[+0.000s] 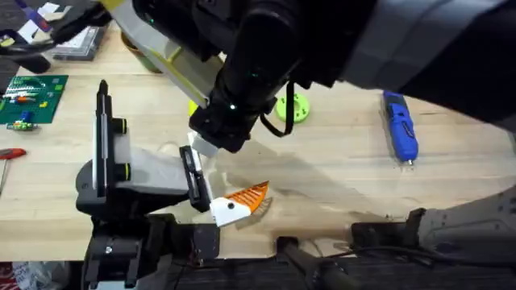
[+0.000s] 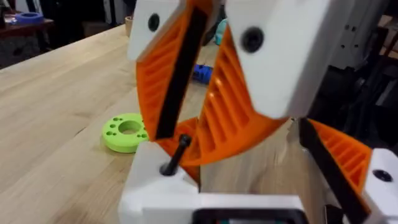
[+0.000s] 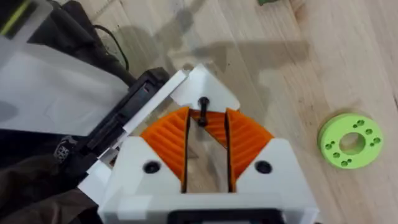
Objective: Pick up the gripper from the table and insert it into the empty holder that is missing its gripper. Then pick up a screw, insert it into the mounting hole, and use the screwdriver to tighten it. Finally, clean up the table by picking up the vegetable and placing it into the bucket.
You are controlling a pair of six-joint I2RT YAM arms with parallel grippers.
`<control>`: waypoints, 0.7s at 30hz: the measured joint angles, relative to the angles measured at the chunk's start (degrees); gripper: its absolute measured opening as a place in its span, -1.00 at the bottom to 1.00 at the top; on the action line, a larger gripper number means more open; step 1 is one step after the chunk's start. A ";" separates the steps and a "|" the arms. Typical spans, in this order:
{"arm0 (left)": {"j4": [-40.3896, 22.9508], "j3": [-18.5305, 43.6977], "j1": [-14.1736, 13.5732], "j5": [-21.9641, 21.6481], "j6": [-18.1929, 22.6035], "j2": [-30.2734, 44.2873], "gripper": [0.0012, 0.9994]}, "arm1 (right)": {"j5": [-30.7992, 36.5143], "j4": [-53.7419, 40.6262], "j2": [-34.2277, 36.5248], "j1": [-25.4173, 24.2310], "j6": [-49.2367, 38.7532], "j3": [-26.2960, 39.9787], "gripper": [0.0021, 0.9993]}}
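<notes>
1. Closest to us, the right arm (image 1: 322, 40) reaches across the tabletop (image 1: 339, 177).
2. At the left stands the holder (image 1: 129, 173); the gripper (image 3: 211, 84) sits against its black bracket.
3. Our right end effector (image 3: 206, 124), nearly closed, is closing toward the screw (image 3: 203, 104) in the white base. If it tilts, it could miss the hole or drop.
4. Far right, the screwdriver (image 1: 401, 129) lies well apart.
</notes>
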 joint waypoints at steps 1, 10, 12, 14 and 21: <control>0.00 0.00 0.00 0.01 0.00 0.00 0.97 | 0.00 0.01 0.00 0.00 -0.01 0.00 -0.40; 0.00 0.00 0.00 0.00 0.00 0.00 0.97 | 0.00 0.02 0.00 0.00 -0.43 0.00 -1.00; 0.00 0.00 0.00 -0.01 0.00 0.00 0.97 | 0.00 0.01 -0.02 0.00 -0.44 0.00 -1.00; 0.00 0.00 0.00 -0.01 0.00 0.00 0.97 | 0.00 0.02 0.00 0.00 -0.44 0.00 -1.00; 0.00 0.00 0.00 0.01 0.00 0.00 0.97 | 0.00 -0.23 -0.02 0.00 -0.45 0.02 -1.00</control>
